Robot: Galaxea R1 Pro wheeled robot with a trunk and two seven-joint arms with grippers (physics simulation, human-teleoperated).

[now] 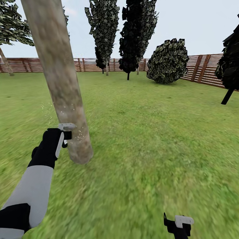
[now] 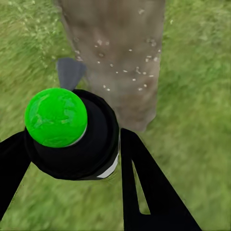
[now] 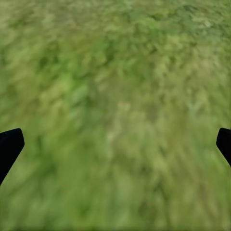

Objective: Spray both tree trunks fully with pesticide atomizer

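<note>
Black fingers of the left hand were clamped on the pesticide atomizer, a dark rounded body capped by a bright green ball, seen close up in the left wrist view. Just beyond it rose the tree trunk, pale grey-beige and blotched, with small white flecks scattered across its bark. Grass lay around the foot of the trunk.

From the head view, the left arm, grey with a black forearm, reached forward to the left hand, which was held just beside the lower part of the tree trunk. Pale specks hung in the air around that spot. The trunk leaned slightly and stood on the lawn. Low at the picture's bottom edge sat the right hand, well apart from the trunk. In the right wrist view its two dark fingertips stood far apart at the edges, with nothing between them but blurred grass.

Farther back ran a brown slatted fence, with dark cone-shaped conifers, a rounded bush and a second tree in front of it.
</note>
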